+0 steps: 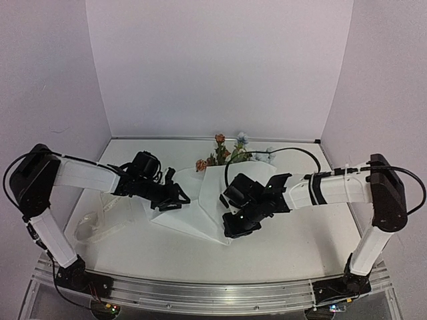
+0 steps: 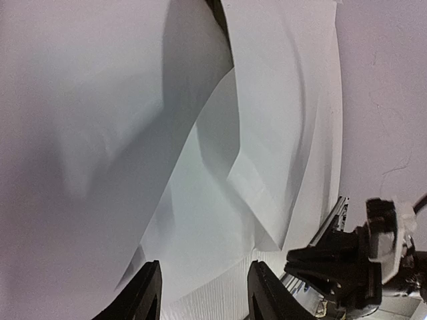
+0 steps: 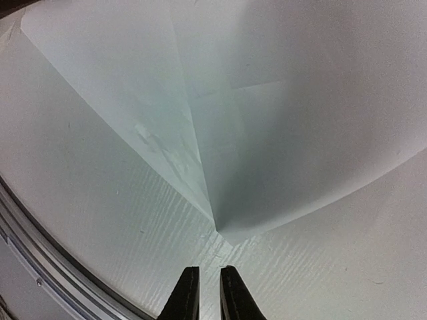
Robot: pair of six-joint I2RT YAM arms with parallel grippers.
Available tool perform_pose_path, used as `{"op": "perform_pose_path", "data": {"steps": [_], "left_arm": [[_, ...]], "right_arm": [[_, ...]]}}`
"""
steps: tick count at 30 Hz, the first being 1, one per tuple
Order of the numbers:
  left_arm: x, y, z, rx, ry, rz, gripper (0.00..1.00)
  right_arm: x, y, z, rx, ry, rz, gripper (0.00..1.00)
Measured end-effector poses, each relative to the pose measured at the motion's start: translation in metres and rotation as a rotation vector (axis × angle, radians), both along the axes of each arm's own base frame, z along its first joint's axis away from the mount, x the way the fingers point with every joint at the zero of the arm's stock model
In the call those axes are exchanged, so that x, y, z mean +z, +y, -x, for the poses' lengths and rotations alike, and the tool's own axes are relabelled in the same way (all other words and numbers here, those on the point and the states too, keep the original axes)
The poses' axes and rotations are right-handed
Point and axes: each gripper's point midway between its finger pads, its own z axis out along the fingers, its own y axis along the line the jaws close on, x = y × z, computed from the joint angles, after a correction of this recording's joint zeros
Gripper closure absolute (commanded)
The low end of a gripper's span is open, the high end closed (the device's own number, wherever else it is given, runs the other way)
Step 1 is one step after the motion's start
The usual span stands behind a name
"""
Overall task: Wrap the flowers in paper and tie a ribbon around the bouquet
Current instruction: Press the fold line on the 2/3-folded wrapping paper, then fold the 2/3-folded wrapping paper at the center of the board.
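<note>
Paper (image 1: 200, 200) lies folded over the flowers (image 1: 227, 152) mid-table, my left hand (image 2: 203, 293) half open and empty at its left flap, my right hand (image 3: 207, 293) nearly closed, empty, above the cone's tip, perhaps to pinch it.

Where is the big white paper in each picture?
Top external: the paper lies mid-table, folded, between both arms, flowers at its far end.
Left wrist: it fills most of the picture.
Right wrist: it fills the upper picture.
Shared landmark: the paper's near pointed tip.
</note>
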Motion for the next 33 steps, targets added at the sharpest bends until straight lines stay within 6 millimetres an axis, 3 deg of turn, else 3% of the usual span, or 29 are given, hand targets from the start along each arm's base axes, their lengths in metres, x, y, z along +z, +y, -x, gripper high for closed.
{"op": "perform_pose_path", "data": {"steps": [4, 10, 15, 20, 29, 33], "left_arm": [[0.003, 0.031, 0.026, 0.088, 0.031, 0.018, 0.54], [-0.025, 0.066, 0.056, 0.210, 0.128, -0.011, 0.50], [-0.048, 0.081, 0.067, 0.307, 0.189, -0.020, 0.48], [-0.048, 0.087, 0.052, 0.413, 0.170, -0.008, 0.46], [-0.054, 0.092, 0.015, 0.534, 0.095, -0.068, 0.50], [-0.055, 0.092, 0.001, 0.563, 0.064, -0.091, 0.63]], "right_arm": [[-0.020, 0.012, -0.009, -0.042, 0.039, -0.018, 0.87], [-0.045, 0.029, -0.027, -0.103, 0.082, -0.057, 0.87], [-0.048, 0.050, -0.038, -0.123, 0.106, -0.111, 0.87], [-0.048, 0.060, -0.041, -0.131, 0.119, -0.138, 0.87], [-0.049, 0.060, -0.041, -0.131, 0.128, -0.142, 0.87], [-0.049, 0.060, -0.041, -0.130, 0.129, -0.141, 0.87]]}}
